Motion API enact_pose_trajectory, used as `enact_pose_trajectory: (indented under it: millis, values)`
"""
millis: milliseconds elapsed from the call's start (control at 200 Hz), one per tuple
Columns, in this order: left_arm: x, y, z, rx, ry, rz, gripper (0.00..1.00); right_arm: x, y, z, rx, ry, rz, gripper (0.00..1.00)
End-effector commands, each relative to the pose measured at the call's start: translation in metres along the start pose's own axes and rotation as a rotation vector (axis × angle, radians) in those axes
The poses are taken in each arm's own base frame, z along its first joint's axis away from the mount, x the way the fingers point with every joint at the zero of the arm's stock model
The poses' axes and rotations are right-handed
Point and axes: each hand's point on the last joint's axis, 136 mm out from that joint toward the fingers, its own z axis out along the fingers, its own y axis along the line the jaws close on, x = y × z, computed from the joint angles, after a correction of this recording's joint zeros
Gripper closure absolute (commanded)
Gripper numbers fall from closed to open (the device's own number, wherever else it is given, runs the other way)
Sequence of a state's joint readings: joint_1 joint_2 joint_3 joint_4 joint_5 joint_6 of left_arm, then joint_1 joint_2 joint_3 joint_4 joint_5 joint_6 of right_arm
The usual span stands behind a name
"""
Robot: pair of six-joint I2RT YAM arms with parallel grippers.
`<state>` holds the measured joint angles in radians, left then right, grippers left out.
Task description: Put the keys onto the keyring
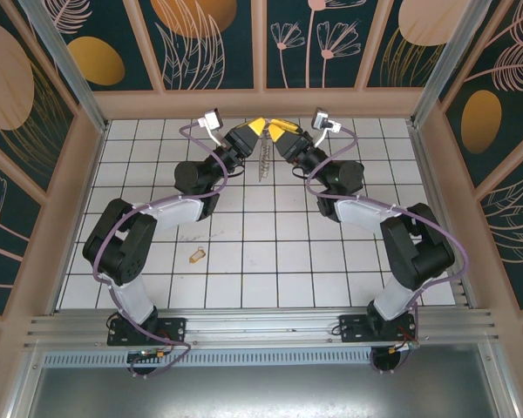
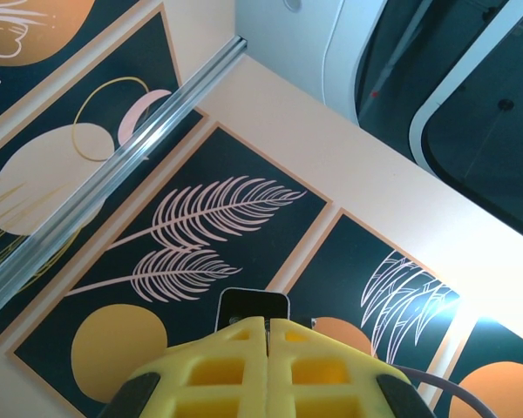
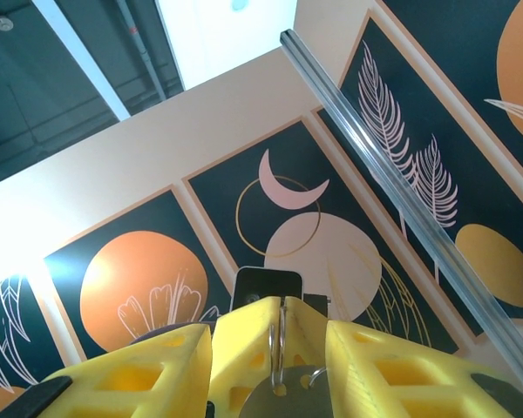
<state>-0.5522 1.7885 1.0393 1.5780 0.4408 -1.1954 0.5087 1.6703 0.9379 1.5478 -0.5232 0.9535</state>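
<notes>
Right wrist view: my right tool (image 3: 283, 306) is closing on the keyring (image 3: 279, 347). A thin metal loop of it stands upright in the slit between the yellow pads (image 3: 244, 348), with a grey disc (image 3: 281, 399) just below.

Left wrist view: my left tool (image 2: 266, 324) is clenched, its faces pressed flat together. I cannot tell whether it grips anything.

Top external view: both tools meet tip to tip, raised above the far side of the counter (image 1: 288, 235). The keyring hangs down beneath them. The key (image 1: 197, 255) lies flat on the counter, well apart from them, near the left arm (image 1: 122, 248).
</notes>
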Motion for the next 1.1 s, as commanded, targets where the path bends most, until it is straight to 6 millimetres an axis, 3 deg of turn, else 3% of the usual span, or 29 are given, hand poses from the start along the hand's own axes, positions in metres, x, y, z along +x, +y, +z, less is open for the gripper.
enact_pose_trajectory:
  millis: [0,260,430,545,656,666,881,991,1096]
  values:
    - [-0.018,-0.065,-0.005,0.237,-0.081,0.108,1.00,-0.004,0.009,0.005,-0.049,-0.017,-0.007,0.62]
    - [-0.016,-0.061,-0.005,0.229,-0.076,0.105,1.00,0.001,0.010,0.012,-0.058,0.018,-0.009,0.73]
    - [-0.014,-0.057,-0.006,0.220,-0.074,0.104,1.00,0.004,0.010,0.015,-0.055,0.050,-0.017,1.00]
    - [-0.014,-0.057,-0.005,0.200,-0.066,0.126,1.00,0.008,0.008,0.014,-0.031,0.098,-0.044,1.00]
    - [-0.012,-0.041,0.001,0.102,0.019,0.139,0.76,0.009,0.001,0.012,0.002,0.191,-0.088,1.00]
    - [-0.015,-0.048,0.003,0.106,0.027,0.149,0.74,0.009,0.001,0.011,0.005,0.202,-0.092,1.00]
    - [-0.009,-0.036,0.011,-0.091,0.268,0.345,0.50,0.001,-0.008,-0.005,0.065,0.423,-0.239,1.00]
    - [0.000,-0.028,0.006,-0.165,0.407,0.447,0.41,-0.007,-0.007,-0.015,0.070,0.500,-0.301,1.00]
    - [0.007,-0.019,-0.001,-0.206,0.514,0.493,0.39,-0.018,-0.008,-0.022,0.071,0.532,-0.327,1.00]
